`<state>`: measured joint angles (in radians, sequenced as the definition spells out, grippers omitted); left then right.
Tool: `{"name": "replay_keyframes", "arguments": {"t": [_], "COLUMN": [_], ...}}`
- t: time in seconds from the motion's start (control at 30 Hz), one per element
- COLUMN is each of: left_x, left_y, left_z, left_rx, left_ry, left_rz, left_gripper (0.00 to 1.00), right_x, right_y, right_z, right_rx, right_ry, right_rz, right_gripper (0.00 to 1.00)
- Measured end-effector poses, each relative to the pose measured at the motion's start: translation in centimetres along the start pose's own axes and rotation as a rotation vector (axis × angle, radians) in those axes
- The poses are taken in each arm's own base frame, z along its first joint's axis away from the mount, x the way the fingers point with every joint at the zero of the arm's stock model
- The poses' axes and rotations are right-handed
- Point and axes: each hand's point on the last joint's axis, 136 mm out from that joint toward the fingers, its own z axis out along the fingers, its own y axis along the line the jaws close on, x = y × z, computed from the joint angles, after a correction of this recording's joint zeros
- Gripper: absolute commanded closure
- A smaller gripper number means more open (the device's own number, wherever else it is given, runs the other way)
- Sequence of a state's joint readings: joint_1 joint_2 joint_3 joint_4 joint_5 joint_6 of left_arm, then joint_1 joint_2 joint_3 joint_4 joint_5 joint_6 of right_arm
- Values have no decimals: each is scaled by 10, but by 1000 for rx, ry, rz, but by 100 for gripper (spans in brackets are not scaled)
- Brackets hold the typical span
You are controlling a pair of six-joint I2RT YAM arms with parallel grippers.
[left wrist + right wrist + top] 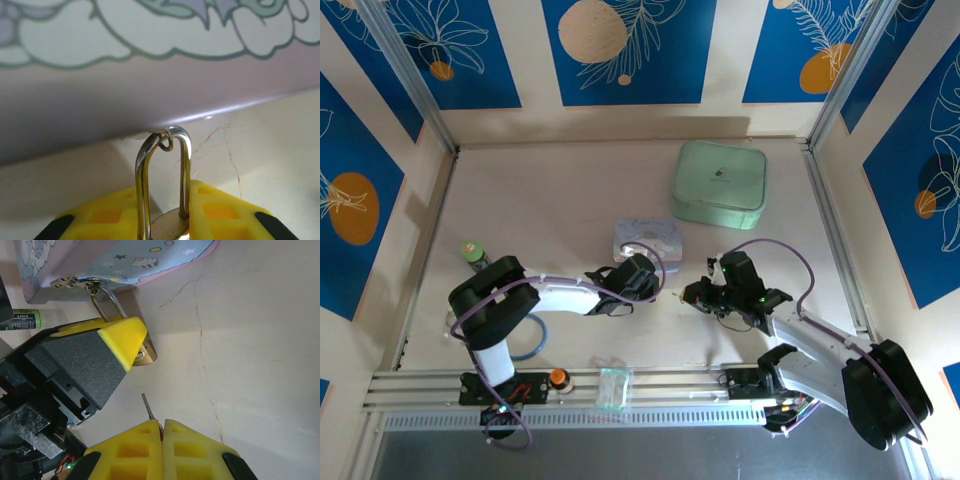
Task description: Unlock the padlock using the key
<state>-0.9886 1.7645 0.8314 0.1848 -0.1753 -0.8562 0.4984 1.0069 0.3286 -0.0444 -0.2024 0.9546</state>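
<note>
Brass-gold padlock with a silver shackle; dull grey key. The left claw and right claw have yellow grid-moulded pads, black behind. Pale lilac tin printed with pastel cartoons and stars. Cream worktop, thin brown veins. Mint-green case at one o'clock

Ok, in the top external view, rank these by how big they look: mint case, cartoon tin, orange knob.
Largest to smallest:
1. mint case
2. cartoon tin
3. orange knob
The gaps are clear; no two look alike.
</note>
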Motion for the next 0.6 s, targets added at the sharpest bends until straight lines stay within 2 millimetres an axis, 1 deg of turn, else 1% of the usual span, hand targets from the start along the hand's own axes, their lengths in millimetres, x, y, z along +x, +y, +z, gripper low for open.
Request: {"name": "replay_keyframes", "arguments": {"t": [0.17, 0.23, 0.3, 0.37, 0.4, 0.43, 0.6], "left_x": [-1, -1, -1, -1, -1, -1, -1], "left_y": [-1, -1, -1, 0, 2, 3, 6], "left_z": [0, 0, 0, -2, -4, -7, -15], "left_rx": [7, 12, 20, 26, 26, 28, 50], "left_ry": [-6, -10, -19, -28, -32, -35, -55], "left_rz": [-32, -55, -83, -112, -128, -148, -274], "left_gripper": [85, 90, 90, 92, 95, 96, 96], "right_x": [5, 7, 8, 8, 9, 9, 12], "right_y": [1, -1, -2, -4, -5, -6, -12], "right_z": [7, 9, 10, 11, 11, 11, 16], "right_rx": [-10, -8, -11, -8, -8, -9, -36], "right_ry": [15, 19, 18, 14, 12, 11, 8], "right_rz": [14, 25, 38, 49, 54, 63, 136], "right_gripper": [100, 100, 100, 100, 100, 100, 100]}}
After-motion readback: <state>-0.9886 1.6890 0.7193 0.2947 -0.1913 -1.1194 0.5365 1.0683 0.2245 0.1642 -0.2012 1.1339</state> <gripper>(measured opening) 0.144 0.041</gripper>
